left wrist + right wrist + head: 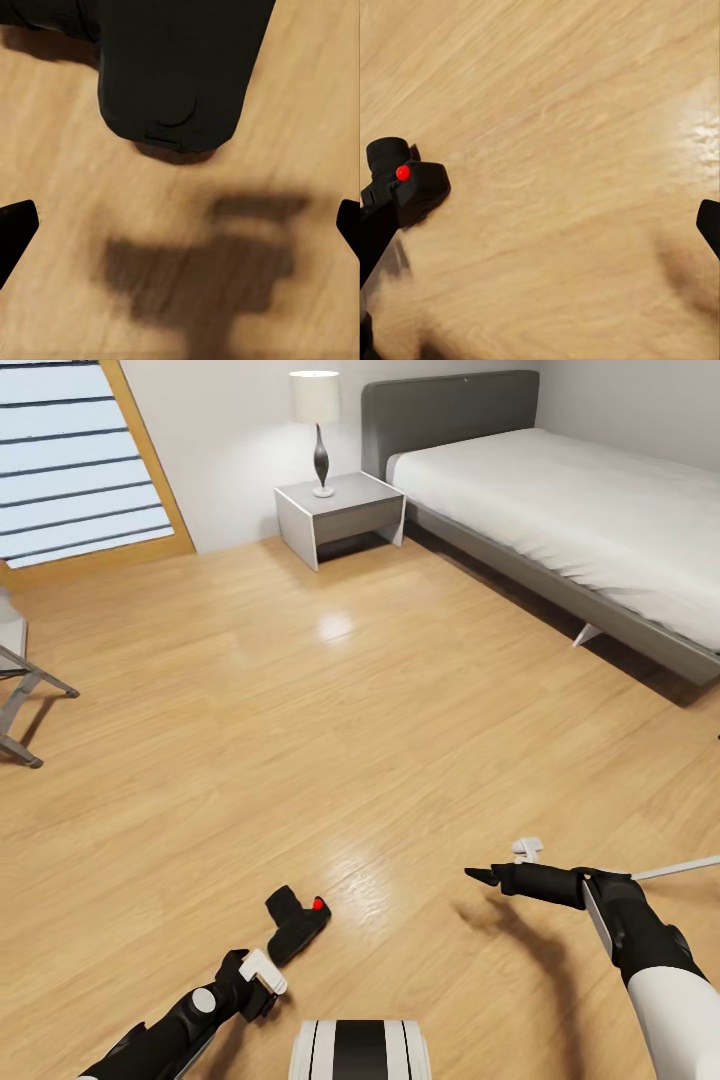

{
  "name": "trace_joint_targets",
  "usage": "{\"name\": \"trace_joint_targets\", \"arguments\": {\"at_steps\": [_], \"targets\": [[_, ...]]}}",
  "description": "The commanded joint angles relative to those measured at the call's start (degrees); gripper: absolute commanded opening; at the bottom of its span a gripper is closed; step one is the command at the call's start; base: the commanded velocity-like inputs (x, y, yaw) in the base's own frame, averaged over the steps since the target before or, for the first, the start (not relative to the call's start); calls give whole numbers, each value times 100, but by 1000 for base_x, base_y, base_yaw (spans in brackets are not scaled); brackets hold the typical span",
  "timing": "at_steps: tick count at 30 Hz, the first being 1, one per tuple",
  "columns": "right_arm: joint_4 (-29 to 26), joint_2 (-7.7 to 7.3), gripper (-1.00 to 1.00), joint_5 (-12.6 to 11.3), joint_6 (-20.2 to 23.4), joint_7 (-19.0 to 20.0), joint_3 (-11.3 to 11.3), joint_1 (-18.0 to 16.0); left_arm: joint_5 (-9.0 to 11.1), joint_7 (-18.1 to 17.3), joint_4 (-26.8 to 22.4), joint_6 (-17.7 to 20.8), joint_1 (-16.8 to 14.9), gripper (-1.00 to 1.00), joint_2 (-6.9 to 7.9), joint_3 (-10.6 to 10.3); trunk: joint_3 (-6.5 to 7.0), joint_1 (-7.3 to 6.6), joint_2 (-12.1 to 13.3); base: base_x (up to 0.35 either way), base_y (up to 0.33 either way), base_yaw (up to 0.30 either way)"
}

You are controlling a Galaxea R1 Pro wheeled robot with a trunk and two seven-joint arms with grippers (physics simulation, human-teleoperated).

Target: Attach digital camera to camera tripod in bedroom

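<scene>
My left pincer point(262, 972) spread, empty, just short of the digital camera point(296, 926) lying on the wood floor point(300, 710) at my 12 o'clock | right pincer point(480, 876) spread, idle at 2 o'clock | risk: fingertips nudge the camera so it skids away

bright, even light | glare patches on floor point(335, 625) | soft shadows | wrist views slightly blurred

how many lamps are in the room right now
1. A white-shaded table lamp with a dark curved base stands on the grey bedside table left of the grey-framed bed. Others may lie outside the view.
</scene>
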Motion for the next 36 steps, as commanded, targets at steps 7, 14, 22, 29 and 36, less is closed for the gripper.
{"name": "trace_joint_targets", "arguments": {"at_steps": [7,14,22,29,36], "targets": [[-7,4,100,40,41,41,-23,-3,19,-1,-8,34,-3,100,7,-22,-4,-1,-2,0,12,0],[-7,7,100,40,41,41,-23,-3,19,0,-6,34,-3,100,7,-22,-4,-1,-2,0,103,0],[-7,4,100,40,41,41,-23,-3,19,3,-9,27,-3,100,7,-22,-4,-1,-2,0,41,0],[-7,0,100,40,41,41,-23,-4,19,8,-13,26,-3,100,7,-22,-4,-1,-2,0,3,0],[4,0,100,40,49,40,-23,-4,19,8,-14,26,-5,100,7,-22,-4,-1,-2,0,0,0]]}}
